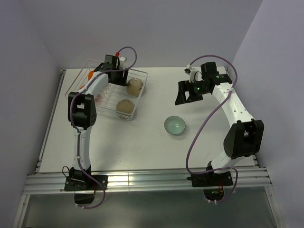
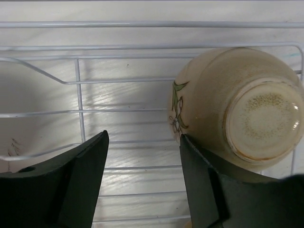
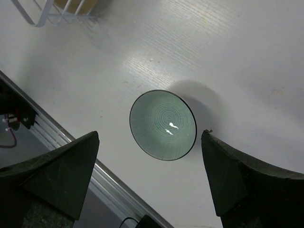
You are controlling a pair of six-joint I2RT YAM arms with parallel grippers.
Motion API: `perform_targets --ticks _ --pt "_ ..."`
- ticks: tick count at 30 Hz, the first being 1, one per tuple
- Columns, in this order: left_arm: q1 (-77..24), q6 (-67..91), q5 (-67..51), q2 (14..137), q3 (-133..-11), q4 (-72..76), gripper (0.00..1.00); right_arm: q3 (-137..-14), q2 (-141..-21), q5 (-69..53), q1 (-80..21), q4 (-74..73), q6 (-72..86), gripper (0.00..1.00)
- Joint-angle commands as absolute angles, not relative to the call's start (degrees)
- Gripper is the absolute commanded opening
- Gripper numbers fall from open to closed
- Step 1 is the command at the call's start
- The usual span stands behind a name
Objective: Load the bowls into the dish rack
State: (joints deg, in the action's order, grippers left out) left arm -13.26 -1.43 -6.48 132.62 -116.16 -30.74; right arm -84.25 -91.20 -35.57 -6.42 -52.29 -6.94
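Observation:
The dish rack (image 1: 141, 95) stands at the back left, an open rack of white wire (image 2: 80, 95). Two cream bowls lie upside down in it, one farther (image 1: 135, 86) and one nearer (image 1: 125, 108). My left gripper (image 1: 115, 75) hangs over the rack, open and empty (image 2: 142, 161); its right finger (image 2: 202, 180) is against a cream bowl (image 2: 237, 104). A bit of orange (image 1: 90, 74) shows behind the left arm. The teal bowl (image 1: 175, 125) sits upright on the table. My right gripper (image 1: 190, 92) is open above it, and the bowl (image 3: 163, 124) lies well below its fingers.
A metal rail (image 1: 142, 180) runs along the table's front edge and also shows in the right wrist view (image 3: 52, 137). Walls close the back and sides. A corner of the rack (image 3: 47, 16) shows at the upper left of the right wrist view.

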Motion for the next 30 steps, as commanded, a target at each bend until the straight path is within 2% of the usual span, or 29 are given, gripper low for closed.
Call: perform_targets --ticks 1,4,5,6,8,16,21,26,29,30 --pt "-13.36 -0.53 -9.49 124.29 -118.03 -29.00 0.69 -83.58 -89.47 -32.79 -5.98 -54.75 -9.22 0.95" --pt "-12.13 1.76 -11.86 119.47 -119.70 -29.62 0.78 -82.18 -90.00 -29.81 -5.98 -56.07 -10.37 0.94" --pt "-11.52 1.67 -13.87 117.96 -119.71 -29.79 0.84 -81.74 -90.44 -29.01 -6.06 -56.51 -10.89 0.94" --pt "-11.34 1.58 -15.54 114.99 -119.71 -30.14 0.85 -80.52 -90.61 -28.05 -6.15 -56.60 -11.16 0.93" --pt "-10.90 1.23 -18.18 111.55 -117.96 -31.11 0.94 -79.02 -90.79 -26.20 -6.41 -56.08 -11.95 0.91" --pt "-10.46 -1.85 -33.99 93.18 -95.76 -32.26 0.96 -72.07 -93.51 -18.99 -9.75 -50.98 -11.60 0.79" --pt "-10.46 -1.93 -33.49 83.61 -82.74 -29.63 0.96 -68.65 -96.24 -17.67 -10.89 -48.08 -11.60 0.70" --pt "-10.46 -2.02 -33.22 79.63 -76.38 -29.44 0.96 -66.36 -98.26 -17.05 -11.86 -45.10 -10.90 0.63" --pt "-10.46 -0.53 -32.79 78.58 -73.13 -27.52 0.96 -65.39 -99.14 -16.88 -12.48 -42.64 -9.85 0.54" --pt "-10.46 2.00 -31.91 77.97 -71.12 -26.47 0.95 -65.22 -99.31 -16.88 -12.57 -42.28 -9.58 0.47"
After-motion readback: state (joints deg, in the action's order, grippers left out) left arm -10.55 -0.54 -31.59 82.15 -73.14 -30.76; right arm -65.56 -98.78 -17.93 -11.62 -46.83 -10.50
